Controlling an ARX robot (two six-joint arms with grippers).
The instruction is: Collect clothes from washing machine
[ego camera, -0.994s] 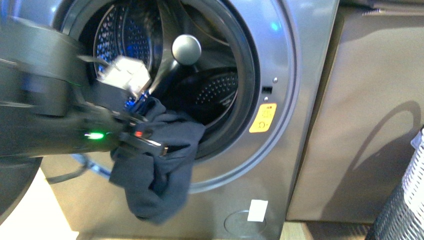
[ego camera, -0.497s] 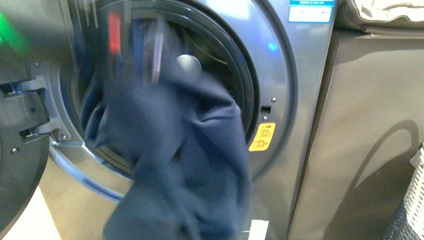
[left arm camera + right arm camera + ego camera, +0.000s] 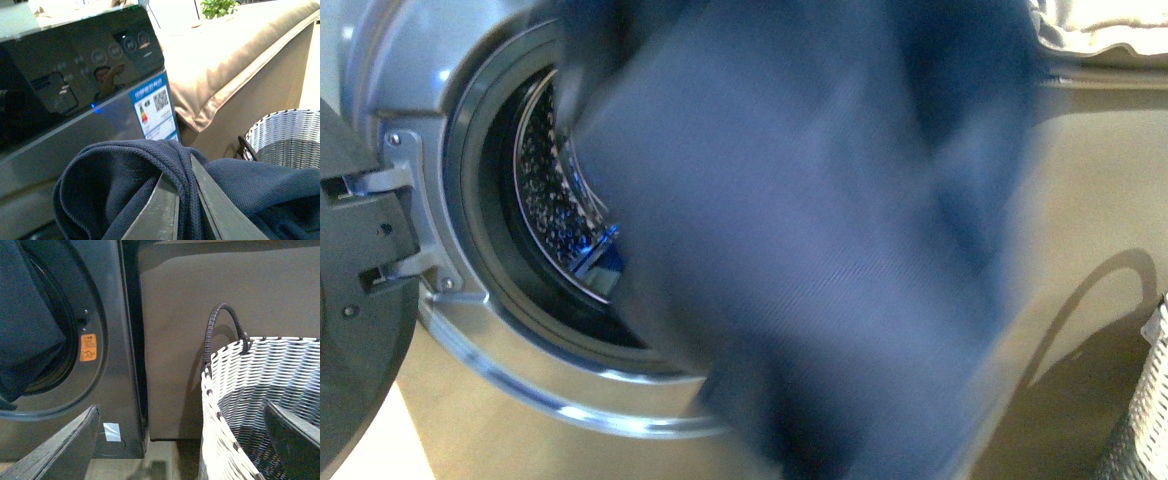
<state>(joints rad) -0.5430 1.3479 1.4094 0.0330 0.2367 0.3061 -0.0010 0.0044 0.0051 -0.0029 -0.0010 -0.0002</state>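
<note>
- Left wrist view: left gripper (image 3: 181,169) jaws pinched narrow on a fold of the limp dark navy-blue soft-fabric garment (image 3: 110,175), with cloth bunched on both sides of them.
- Beyond those jaws: grey metallic front-loading washing machine (image 3: 75,65), black top panel.
- Front view: garment (image 3: 800,230) badly blurred, hanging in front of the drum opening, apparently clear of it.
- Right gripper (image 3: 180,435) jaws wide, holding nothing; woven white-grey-black basket (image 3: 240,385) just ahead, partly between them.
</note>
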